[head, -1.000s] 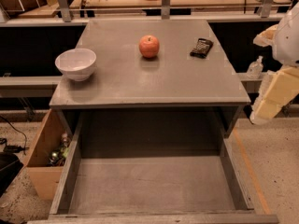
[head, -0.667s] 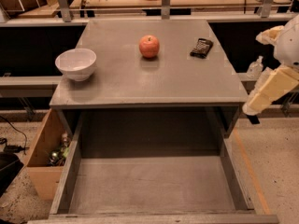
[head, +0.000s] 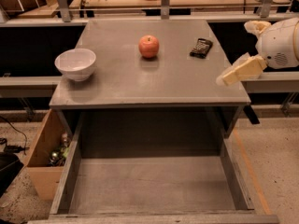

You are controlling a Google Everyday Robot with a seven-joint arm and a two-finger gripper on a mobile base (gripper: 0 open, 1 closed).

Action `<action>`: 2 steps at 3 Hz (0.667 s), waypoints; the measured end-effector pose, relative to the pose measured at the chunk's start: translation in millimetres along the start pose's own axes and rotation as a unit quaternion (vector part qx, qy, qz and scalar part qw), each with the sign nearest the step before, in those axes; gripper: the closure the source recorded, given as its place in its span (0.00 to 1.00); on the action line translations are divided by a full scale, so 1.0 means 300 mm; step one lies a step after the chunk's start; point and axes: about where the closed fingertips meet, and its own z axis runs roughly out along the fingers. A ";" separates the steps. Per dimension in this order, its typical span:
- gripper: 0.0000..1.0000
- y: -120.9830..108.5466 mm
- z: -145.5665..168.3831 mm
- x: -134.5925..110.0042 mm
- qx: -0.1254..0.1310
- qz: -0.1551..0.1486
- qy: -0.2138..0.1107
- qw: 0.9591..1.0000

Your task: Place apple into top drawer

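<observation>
The apple [head: 148,46], red-orange with a stem dimple, sits on the grey cabinet top [head: 154,78], toward the back middle. The top drawer [head: 149,185] is pulled out wide open below the top's front edge, and its flat grey bottom is bare. My gripper [head: 228,77] is at the right edge of the cabinet top, held above it on a cream and white arm, well to the right of the apple and apart from it.
A white bowl [head: 75,63] stands at the left of the cabinet top. A small black device [head: 201,47] lies right of the apple. A tan wooden box [head: 44,160] with small items stands on the floor at the left. Shelving runs behind the cabinet.
My arm has swung to the left, bringing the gripper from beside the cabinet's right side to over its right edge. The apple, bowl and drawer have not moved.
</observation>
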 end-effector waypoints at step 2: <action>0.00 -0.273 0.101 -0.055 0.126 0.068 -0.113 0.983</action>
